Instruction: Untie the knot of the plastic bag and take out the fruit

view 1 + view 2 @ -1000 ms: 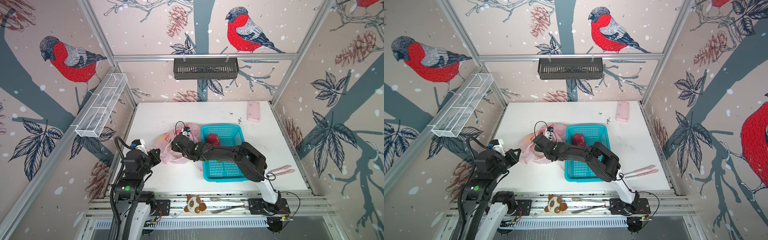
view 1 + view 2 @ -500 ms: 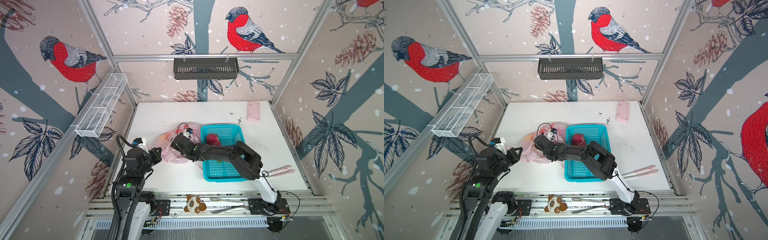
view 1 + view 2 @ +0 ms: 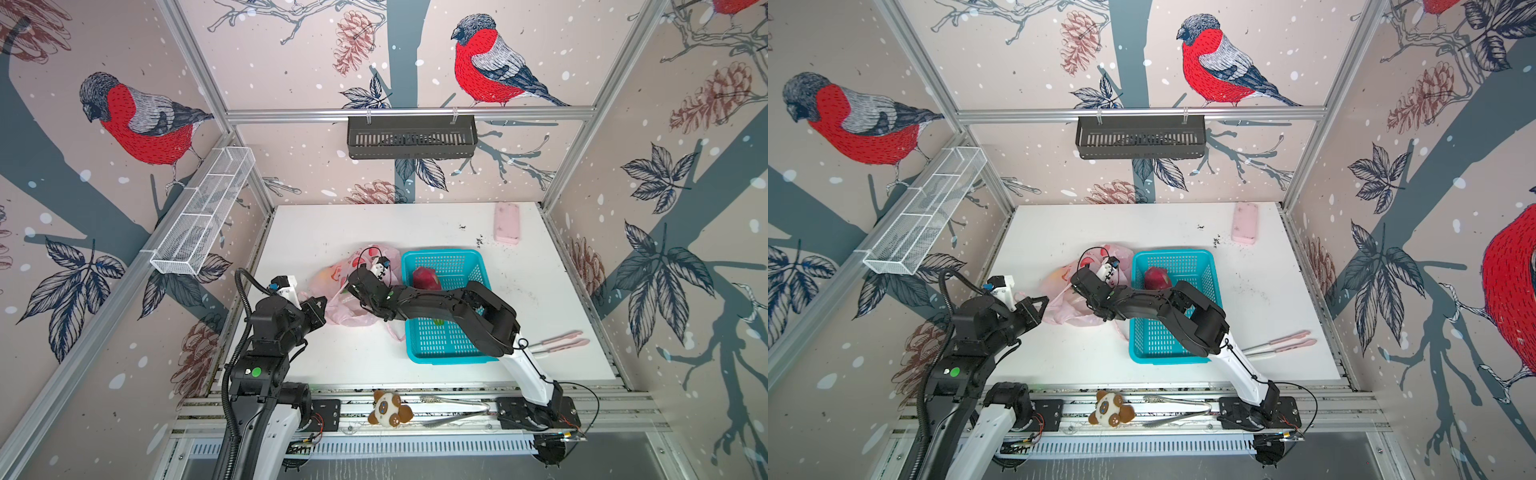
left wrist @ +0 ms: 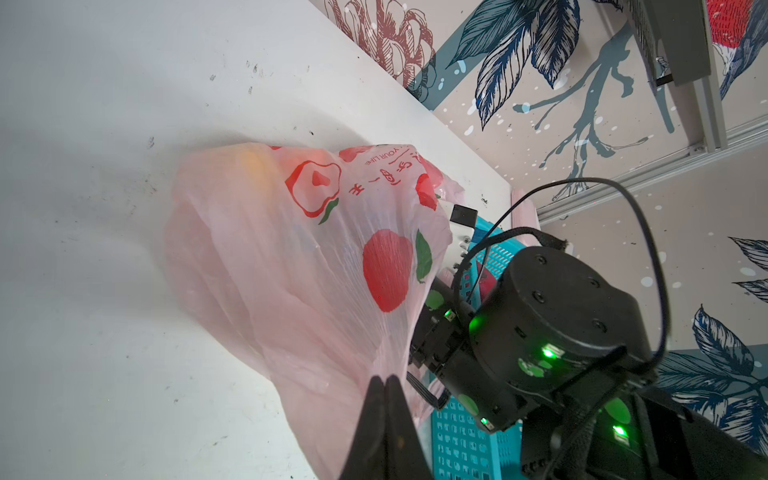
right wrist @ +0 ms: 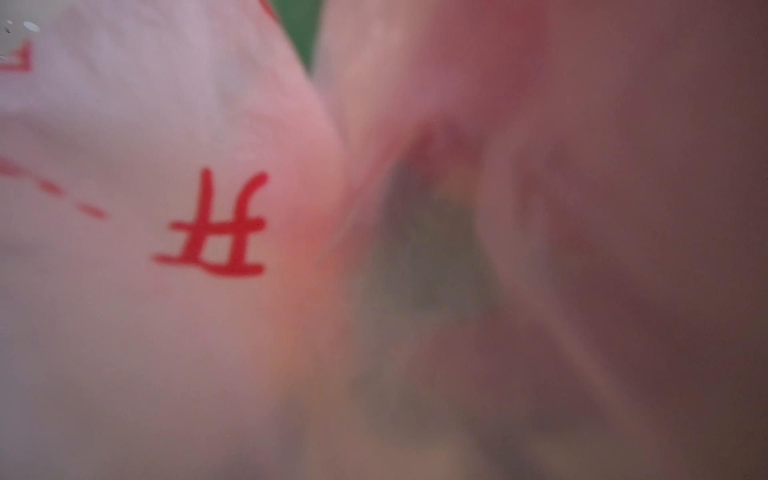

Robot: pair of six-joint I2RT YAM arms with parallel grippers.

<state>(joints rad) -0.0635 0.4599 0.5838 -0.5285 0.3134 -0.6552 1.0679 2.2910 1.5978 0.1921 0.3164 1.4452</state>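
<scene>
Well, the plastic bag (image 3: pixel 348 311) lies slumped on the white table (image 3: pixel 353 361), right against the left wall of the teal basket (image 3: pixel 440 340) in both top views (image 3: pixel 1067 309). It is thin, translucent pale-pink film, crinkled into long pleats and printed with red fruit shapes, green leaves and red lettering. An orange-yellow round glow (image 4: pixel 253 162) shows through the film on the side away from the basket. At the basket's far end sits one magenta-red dragon fruit (image 3: pixel 426 277), oval and waxy. The basket is rigid plastic with a slotted floor and walls. A loose pink loop of handle (image 3: pixel 395 332) trails by the basket's near-left wall.

The left gripper (image 4: pixel 384 380) comes in high from the side opposite the basket. Its black tapered fingers are pressed together on a pinch of film, which runs taut to them. The right arm stretches across the basket, and the right gripper (image 3: pixel 353 284) is nosed into the bag. Blurred pink film smothers its camera, so I cannot tell how wide its fingers stand.
</scene>
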